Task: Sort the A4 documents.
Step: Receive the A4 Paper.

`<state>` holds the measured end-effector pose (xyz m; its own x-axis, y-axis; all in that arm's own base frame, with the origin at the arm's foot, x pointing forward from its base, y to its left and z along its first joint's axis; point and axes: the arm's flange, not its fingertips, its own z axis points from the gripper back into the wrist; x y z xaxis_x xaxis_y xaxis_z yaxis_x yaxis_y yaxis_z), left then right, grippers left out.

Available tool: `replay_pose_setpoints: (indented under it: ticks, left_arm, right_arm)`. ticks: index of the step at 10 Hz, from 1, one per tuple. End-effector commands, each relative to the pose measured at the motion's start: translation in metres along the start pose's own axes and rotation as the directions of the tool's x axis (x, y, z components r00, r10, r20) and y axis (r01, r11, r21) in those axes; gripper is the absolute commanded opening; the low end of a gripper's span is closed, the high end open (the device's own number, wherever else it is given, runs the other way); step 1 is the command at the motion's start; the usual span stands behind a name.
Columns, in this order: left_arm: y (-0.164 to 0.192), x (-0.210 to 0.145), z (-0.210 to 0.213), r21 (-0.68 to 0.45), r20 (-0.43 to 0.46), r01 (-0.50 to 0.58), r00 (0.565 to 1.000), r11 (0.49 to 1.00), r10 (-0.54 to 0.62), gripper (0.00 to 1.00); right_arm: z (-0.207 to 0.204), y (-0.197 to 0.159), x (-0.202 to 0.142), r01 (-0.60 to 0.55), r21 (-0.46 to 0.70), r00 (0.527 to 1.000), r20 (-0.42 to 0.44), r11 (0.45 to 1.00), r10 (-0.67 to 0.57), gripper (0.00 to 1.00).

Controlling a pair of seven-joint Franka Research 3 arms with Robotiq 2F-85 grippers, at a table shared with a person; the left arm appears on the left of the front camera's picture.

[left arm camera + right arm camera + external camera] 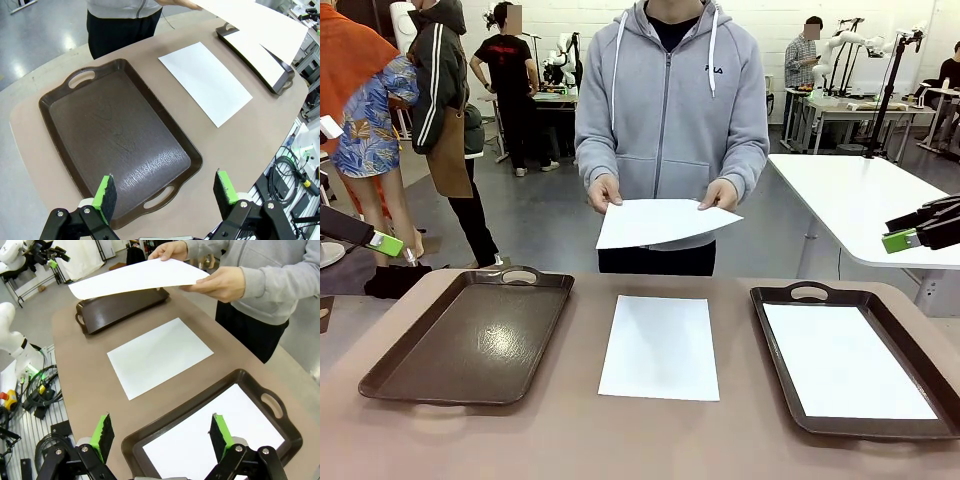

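Nearest to us, the brown table [570, 440] carries three things in a row: an empty left tray [470, 340], a loose sheet [660, 347] lying flat between the trays and touching neither, and a right tray [782, 300] with another sheet [845, 362] lying inside it. A third sheet [660, 222] hangs in the air above the table's far side, held roughly level by the person [670, 110] along its far edge, with its near edge free. Our left gripper [165, 190] hovers above the near handle of the left tray, green pads spread wide with nothing between them. Our right gripper [162, 432] hangs over the near end of the right tray, likewise wide apart and empty. We judge these A4 documents to be very light, thin and limp, likely to slide on the smooth tabletop and to crease under a hard pinch. The offered sheet looks easiest to take, by a gentle pinch on its free near edge. The flat one gives us no edge to grasp from above, so we would probably have to slide it until one edge overhangs the table.
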<state>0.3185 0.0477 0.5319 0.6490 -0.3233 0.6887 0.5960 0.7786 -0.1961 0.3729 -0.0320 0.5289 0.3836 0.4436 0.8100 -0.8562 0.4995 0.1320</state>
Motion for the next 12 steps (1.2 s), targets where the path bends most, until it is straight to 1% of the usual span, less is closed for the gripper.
replay_pose_setpoints:
  ticks: [1, 12]
  left_arm:
    - [0.0019, -0.0006, -0.0012, -0.011, 0.01, 0.009, 1.0, 1.0, -0.009, 1.0]
    - [0.0019, -0.0006, -0.0012, -0.011, 0.01, 0.009, 1.0, 1.0, -0.009, 1.0]
  right_arm:
    - [0.0006, -0.0004, -0.0007, 0.002, -0.001, 1.0, 0.002, 1.0, -0.002, 1.0]
    - [0.0006, -0.0004, -0.0007, 0.002, -0.001, 1.0, 0.002, 1.0, -0.002, 1.0]
